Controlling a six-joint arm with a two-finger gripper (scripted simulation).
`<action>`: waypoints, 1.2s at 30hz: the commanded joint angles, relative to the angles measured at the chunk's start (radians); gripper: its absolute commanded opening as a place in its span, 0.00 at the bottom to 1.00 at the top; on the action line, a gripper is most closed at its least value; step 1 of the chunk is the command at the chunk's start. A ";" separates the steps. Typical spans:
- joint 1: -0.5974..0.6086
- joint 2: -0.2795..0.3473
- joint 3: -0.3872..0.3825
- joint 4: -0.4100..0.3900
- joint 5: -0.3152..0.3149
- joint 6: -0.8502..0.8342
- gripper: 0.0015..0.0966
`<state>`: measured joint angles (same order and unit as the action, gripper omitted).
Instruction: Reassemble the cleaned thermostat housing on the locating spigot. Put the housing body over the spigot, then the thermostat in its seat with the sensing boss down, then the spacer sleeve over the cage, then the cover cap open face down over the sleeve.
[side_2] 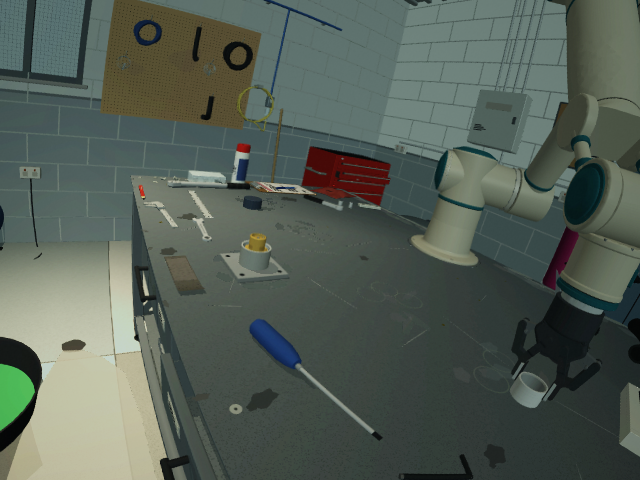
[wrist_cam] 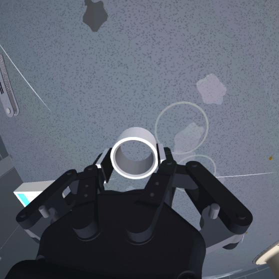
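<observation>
The brass thermostat (side_2: 257, 241) sits in the grey housing body (side_2: 255, 255), which stands on the square spigot plate at the middle left of the bench. Far from it, at the near right of the bench, the white spacer sleeve (side_2: 528, 389) (wrist_cam: 135, 155) stands upright on the bench top with its bore open upward, and my gripper (side_2: 537, 383) (wrist_cam: 134, 158) is down around it, closed on its sides. The dark blue cover cap (side_2: 253, 202) lies at the back of the bench, near the papers.
Behind the work a red toolbox (side_2: 345, 174), a spray can (side_2: 240, 162) and a pegboard stand along the block wall. A blue-handled screwdriver (side_2: 305, 371) lies between sleeve and housing. Wrenches (side_2: 201, 228) lie at the left. The arm's base (side_2: 451, 227) stands at the right.
</observation>
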<state>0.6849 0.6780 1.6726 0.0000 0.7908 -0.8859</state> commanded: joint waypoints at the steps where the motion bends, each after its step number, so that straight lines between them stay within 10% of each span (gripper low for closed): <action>1: 0.000 0.000 0.000 0.000 0.000 0.000 0.54; 23: 0.000 0.000 0.000 0.000 0.000 0.000 0.07; 36: 0.000 -0.004 -0.001 0.000 0.004 0.000 0.07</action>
<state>0.6849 0.6747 1.6726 0.0000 0.7948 -0.8859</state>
